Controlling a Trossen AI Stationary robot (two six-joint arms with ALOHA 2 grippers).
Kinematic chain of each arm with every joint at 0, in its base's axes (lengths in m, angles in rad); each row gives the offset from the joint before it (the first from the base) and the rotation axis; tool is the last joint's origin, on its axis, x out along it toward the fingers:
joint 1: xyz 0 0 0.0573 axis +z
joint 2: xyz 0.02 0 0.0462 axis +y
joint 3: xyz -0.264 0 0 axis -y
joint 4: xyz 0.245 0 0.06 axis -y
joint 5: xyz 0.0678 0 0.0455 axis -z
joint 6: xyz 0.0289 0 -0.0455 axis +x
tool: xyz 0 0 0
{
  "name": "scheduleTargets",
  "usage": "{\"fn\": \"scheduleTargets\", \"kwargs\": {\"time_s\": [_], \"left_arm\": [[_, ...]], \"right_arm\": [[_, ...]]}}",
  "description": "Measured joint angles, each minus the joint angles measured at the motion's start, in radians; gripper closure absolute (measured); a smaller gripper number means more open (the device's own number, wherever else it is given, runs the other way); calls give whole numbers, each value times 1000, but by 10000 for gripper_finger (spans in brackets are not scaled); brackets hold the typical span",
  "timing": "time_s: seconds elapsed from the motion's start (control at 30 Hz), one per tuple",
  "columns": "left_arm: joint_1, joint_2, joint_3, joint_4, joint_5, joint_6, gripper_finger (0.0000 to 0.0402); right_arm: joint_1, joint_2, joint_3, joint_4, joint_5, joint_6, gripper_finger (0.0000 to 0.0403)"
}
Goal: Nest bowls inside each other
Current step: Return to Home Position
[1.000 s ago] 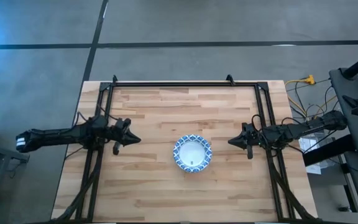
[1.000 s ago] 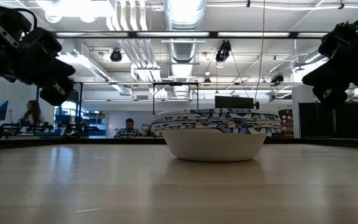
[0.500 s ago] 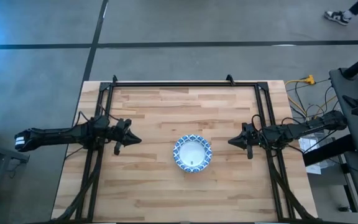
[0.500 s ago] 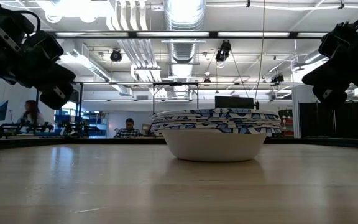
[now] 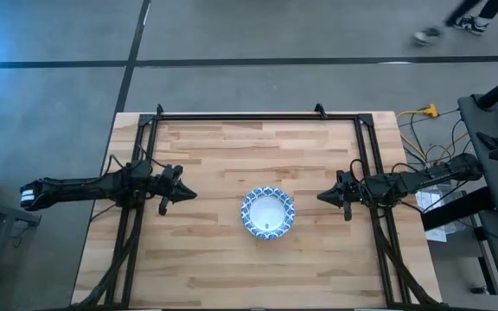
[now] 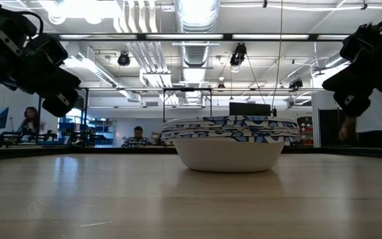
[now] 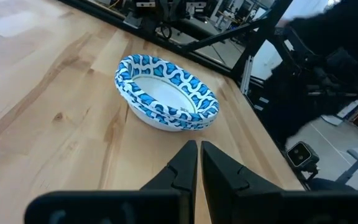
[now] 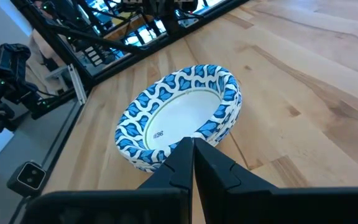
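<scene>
A stack of nested blue-and-white patterned bowls stands on its base near the table's middle, seen also in the low view as the bowl stack, in the left wrist view as the stack and in the right wrist view as the stack. How many bowls it holds cannot be counted. My left gripper hovers left of the stack, shut and holding nothing; its fingers point at the bowls. My right gripper hovers right of the stack, shut and holding nothing.
A black metal frame runs along the table's far edge and down both sides. Bare wood lies all round the bowls. Cables and equipment sit off the table's right edge. In the low view, people show in the room beyond.
</scene>
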Motion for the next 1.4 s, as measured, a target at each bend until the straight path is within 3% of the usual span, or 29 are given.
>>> {"fn": "scheduleTargets", "kwargs": {"time_s": [0.57,0.8,1.4], "left_arm": [[0,0,0,0,0,0,395],[0,0,0,0,0,0,395],[0,0,0,0,0,0,395]], "right_arm": [[0,0,0,0,0,0,394],[83,0,0,1,8,0,394],[87,0,0,0,7,0,394]]}}
